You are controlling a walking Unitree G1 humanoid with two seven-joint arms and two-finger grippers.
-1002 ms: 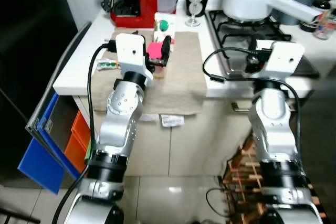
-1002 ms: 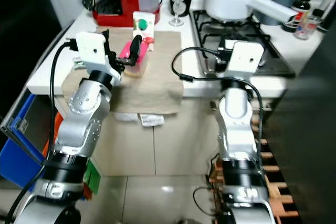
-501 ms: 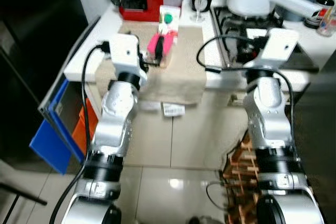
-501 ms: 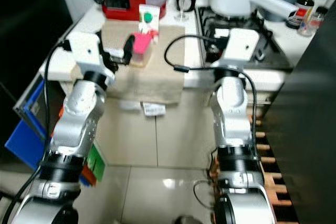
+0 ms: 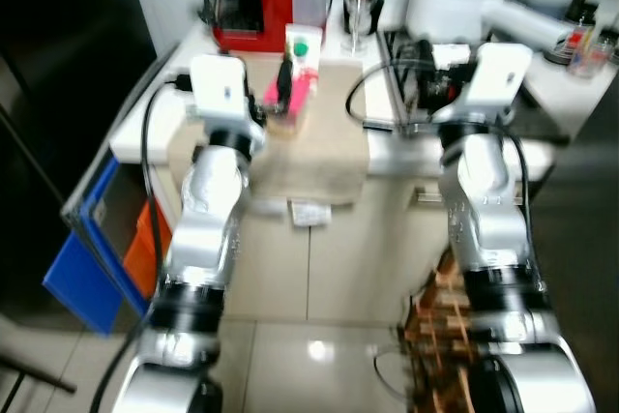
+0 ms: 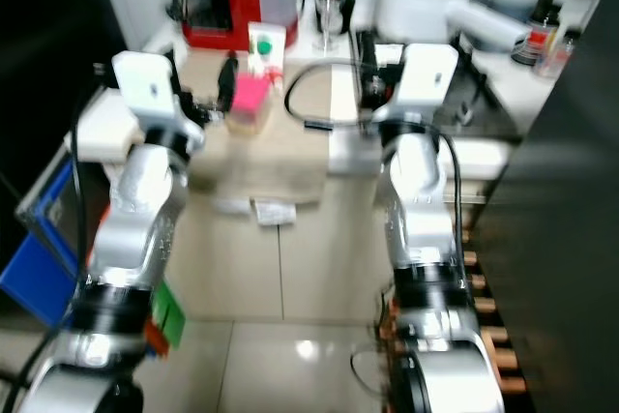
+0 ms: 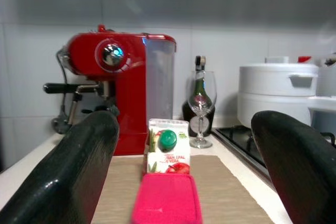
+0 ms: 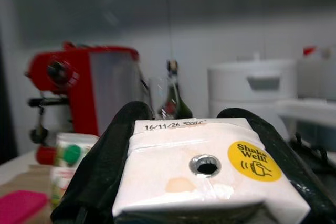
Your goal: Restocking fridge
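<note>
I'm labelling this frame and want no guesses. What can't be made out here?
- Carton held by the right end effector: its sides hidden, right wrist view.
- Pink box: cut by frame edge, left wrist view.
- Juice carton print: too small.
- Eye views: motion-blurred.

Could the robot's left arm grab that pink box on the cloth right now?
Probably yes. The left gripper is open, its fingers straddling the pink box, with nothing between them.

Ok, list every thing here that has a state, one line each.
left gripper: jaws open, either side of the pink box, not closed on it
right gripper: shut on the white carton
white carton: held, cap off
pink box: resting on the beige mat
juice carton: upright, green cap on
wine glass: upright
</note>
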